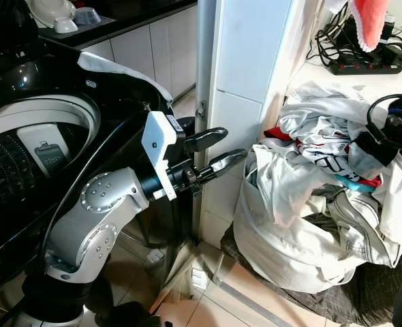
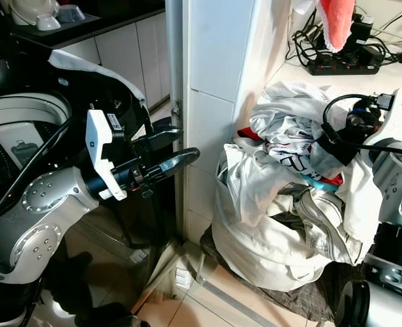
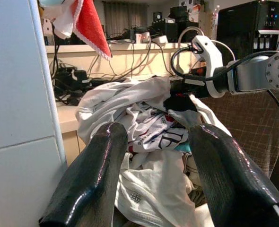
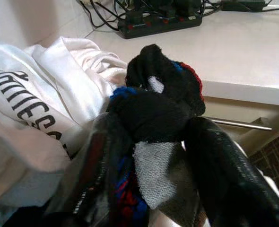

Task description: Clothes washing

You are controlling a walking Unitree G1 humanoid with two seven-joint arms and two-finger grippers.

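The right gripper (image 4: 153, 156) is clamped on a small dark garment (image 4: 153, 109) of black, grey, red and blue at the top of the laundry pile (image 1: 303, 204), so the step in hand looks like picking up clothes to load. The washing machine (image 1: 31, 150) stands open at the robot's left, beyond a white pillar (image 1: 245, 68) whose edge the carry must clear. The left gripper (image 1: 214, 151) hovers empty in that gap, fingers spread, near the pillar.
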